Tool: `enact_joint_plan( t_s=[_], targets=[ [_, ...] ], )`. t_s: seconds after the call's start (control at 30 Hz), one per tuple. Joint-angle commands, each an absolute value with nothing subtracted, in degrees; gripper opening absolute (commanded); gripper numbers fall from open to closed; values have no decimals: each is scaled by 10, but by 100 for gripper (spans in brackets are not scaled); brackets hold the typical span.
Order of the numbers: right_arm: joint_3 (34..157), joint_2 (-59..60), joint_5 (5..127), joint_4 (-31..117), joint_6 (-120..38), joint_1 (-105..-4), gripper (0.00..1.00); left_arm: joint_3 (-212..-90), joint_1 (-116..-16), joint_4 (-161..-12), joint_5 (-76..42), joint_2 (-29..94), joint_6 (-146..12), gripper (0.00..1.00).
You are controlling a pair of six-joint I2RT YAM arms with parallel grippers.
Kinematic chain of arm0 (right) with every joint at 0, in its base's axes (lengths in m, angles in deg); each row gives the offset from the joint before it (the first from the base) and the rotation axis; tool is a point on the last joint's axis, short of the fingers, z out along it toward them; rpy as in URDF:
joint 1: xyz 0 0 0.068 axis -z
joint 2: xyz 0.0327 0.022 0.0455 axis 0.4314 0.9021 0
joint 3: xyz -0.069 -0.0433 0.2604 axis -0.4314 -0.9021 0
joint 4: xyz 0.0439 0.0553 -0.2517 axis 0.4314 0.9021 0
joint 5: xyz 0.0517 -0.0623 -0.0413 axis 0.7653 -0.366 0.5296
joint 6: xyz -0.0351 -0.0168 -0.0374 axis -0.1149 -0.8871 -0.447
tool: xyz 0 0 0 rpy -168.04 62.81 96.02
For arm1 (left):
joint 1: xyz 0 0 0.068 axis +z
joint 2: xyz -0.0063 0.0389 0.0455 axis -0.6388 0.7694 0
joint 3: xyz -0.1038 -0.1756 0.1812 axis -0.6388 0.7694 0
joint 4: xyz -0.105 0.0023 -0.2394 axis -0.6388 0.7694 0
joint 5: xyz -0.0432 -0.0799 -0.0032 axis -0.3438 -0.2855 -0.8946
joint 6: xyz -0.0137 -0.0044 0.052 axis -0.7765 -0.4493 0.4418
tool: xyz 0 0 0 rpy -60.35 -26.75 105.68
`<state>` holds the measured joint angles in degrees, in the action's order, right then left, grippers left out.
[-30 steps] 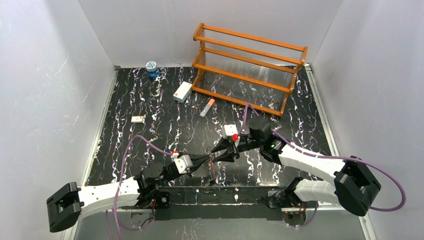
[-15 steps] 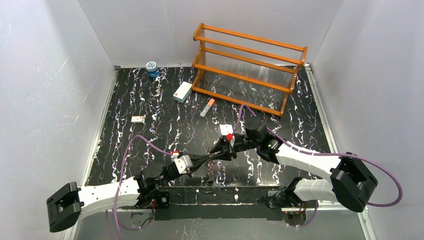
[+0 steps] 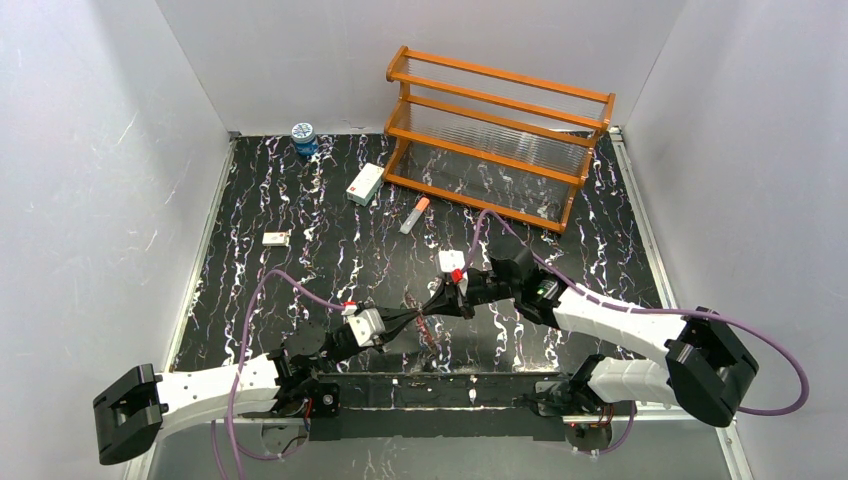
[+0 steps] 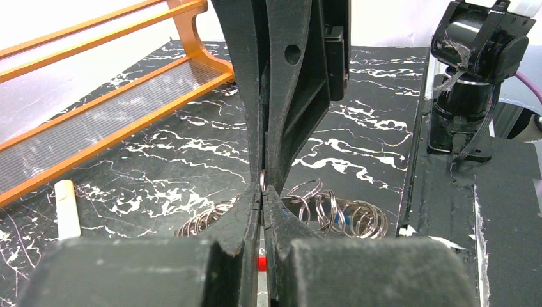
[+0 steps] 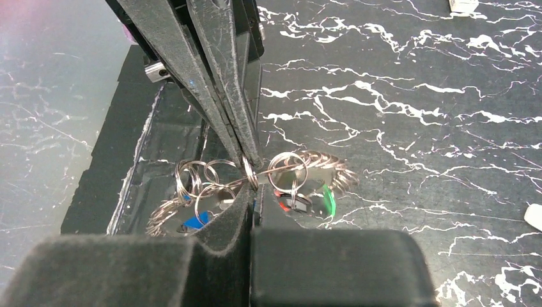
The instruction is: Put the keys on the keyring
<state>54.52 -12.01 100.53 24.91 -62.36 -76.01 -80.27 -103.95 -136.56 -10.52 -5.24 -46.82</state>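
Note:
Both grippers meet tip to tip low over the table's front middle. My left gripper is shut on the keyring, and a red stretch of it shows between the jaws. My right gripper faces it, shut on the same thin wire of the keyring beside a small split ring. Several steel rings hang along the wire with the keys: a green head on one side, a blue head on the other. The key blades are mostly hidden behind the fingers.
An orange wooden rack stands at the back right. In front of it lie an orange-and-white tube and a white-and-red box. A blue jar sits at the back, a small white piece at the left.
My right gripper has closed its jaws at the left gripper's tips. The left arm has held still, shut throughout.

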Motion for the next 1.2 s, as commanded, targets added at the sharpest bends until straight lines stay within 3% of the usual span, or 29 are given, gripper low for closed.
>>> enact_joint_plan(
  t_s=[0.0, 0.1, 0.23, 0.37, 0.77, 0.93, 1.17],
  targets=[
    [581, -131, 992, 289, -655, -761, 1, -806, -1040, -1401, -105, -58, -464, 0],
    [594, -139, 974, 338, -686, -760, 1, -803, -1041, -1398, -97, -58, -457, 5],
    [608, -150, 960, 390, -713, -761, 1, -805, -1041, -1388, -70, -56, -444, 33],
    [637, -141, 938, 457, -741, -762, 1, -821, -1040, -1352, -59, -51, -427, 44],
    [749, -57, 781, 656, -808, -819, 1, -935, -1041, -1099, -69, -14, -358, 45],
    [789, 3, 724, 713, -810, -854, 1, -940, -1041, -1082, -84, -3, -344, 38],
    [777, -5, 762, 663, -801, -858, 1, -941, -1041, -1080, -107, 27, -349, 31]
  ],
)
